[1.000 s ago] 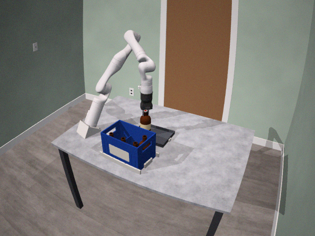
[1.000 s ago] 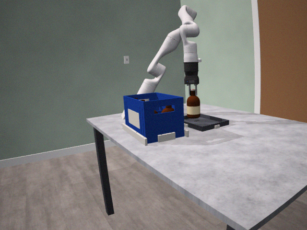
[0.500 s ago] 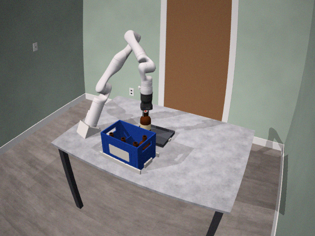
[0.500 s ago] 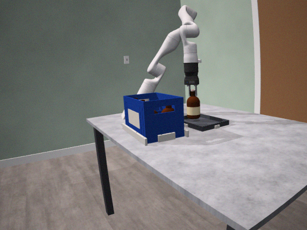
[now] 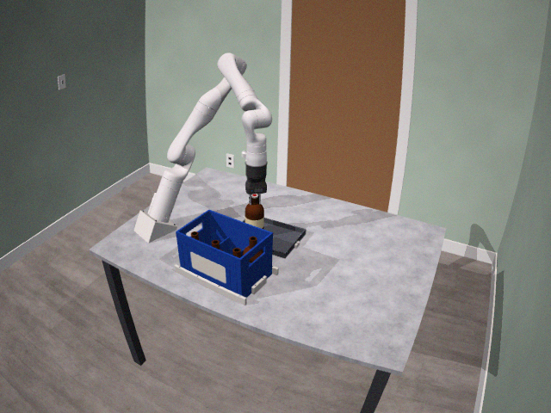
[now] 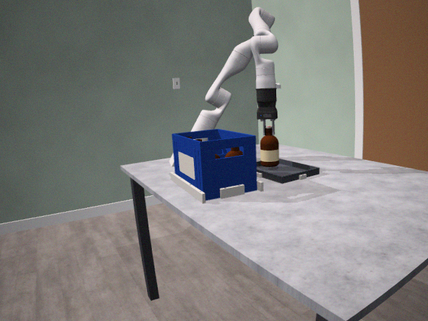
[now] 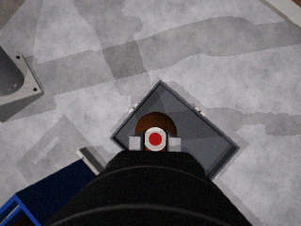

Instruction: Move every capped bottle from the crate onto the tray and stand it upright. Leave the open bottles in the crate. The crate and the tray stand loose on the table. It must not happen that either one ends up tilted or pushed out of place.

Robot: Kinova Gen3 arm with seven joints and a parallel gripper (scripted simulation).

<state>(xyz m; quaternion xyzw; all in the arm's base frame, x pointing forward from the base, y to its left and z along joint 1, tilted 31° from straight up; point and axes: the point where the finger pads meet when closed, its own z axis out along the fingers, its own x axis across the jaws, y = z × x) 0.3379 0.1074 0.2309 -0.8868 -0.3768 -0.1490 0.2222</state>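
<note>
held upright just above the dark tray [image 6: 303,170], the capped bottle [image 6: 269,152] has the gripper [image 6: 267,124] clamped on its neck, beside the blue crate [image 6: 221,169].

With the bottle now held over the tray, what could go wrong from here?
1. The gripper holds the capped bottle only by its narrow neck. If the base is not flat on the tray at release, the bottle may tip.
2. The bottle hangs near the tray's edge beside the crate. A sideways pull while retreating could knock it against the crate or off the tray.
3. The tray stands loose, so pressing down could shift it.
</note>
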